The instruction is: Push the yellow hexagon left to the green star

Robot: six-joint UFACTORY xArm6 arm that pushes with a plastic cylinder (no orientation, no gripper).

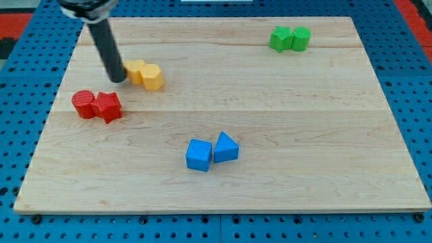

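The yellow hexagon [153, 77] lies on the wooden board at the view's upper left, touching a second yellow block [136, 70] on its left. The green star [279, 38] sits at the view's upper right, touching a green cylinder-like block [300, 38] on its right. My tip [119, 77] is at the left of the yellow pair, right against the second yellow block. The dark rod slants up to the view's top left.
Two red blocks, a round one [84, 104] and a star-like one [107, 106], sit just below my tip at the left. Two blue blocks [199, 155] [225, 148] sit at the lower middle. The board's edge [223, 209] runs along the view's bottom.
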